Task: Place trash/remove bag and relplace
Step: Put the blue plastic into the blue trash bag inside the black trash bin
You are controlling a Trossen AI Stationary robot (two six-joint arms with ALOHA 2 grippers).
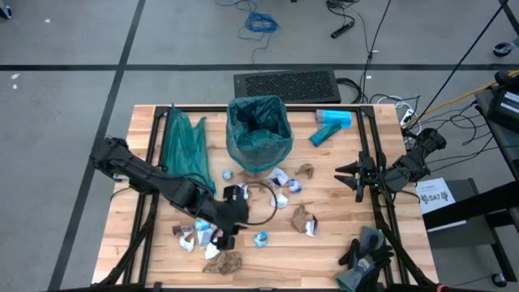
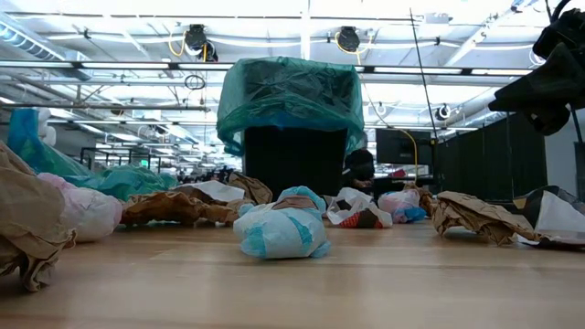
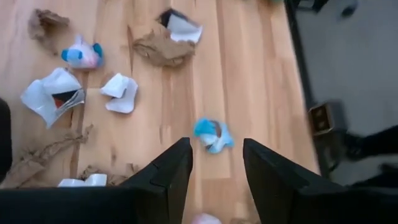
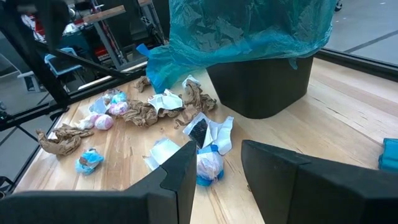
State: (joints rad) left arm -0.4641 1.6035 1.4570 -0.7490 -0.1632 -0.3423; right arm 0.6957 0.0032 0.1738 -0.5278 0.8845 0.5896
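The black bin [image 1: 259, 134], lined with a green bag [image 2: 291, 96], stands at the table's far middle. Crumpled trash lies scattered in front of it: brown paper [image 1: 304, 219], white wrappers [image 3: 121, 93] and a blue-and-white scrap [image 3: 213, 135]. My left gripper [image 3: 217, 149] hangs open above the table's near middle [image 1: 237, 225], tilted down, with the blue-and-white scrap [image 1: 261, 238] just beyond its fingertips and nothing between them. My right gripper [image 1: 350, 174] waits open at the table's right side; its wrist view shows a gap between the fingers [image 4: 217, 152].
A spare green bag [image 1: 182, 142] lies at the far left, a light-blue pack [image 1: 332, 126] at the far right, dark gloves [image 1: 365, 251] at the near right corner. A thin dark cable loop hangs from my left arm. More scraps [image 1: 195, 235] sit near the front left.
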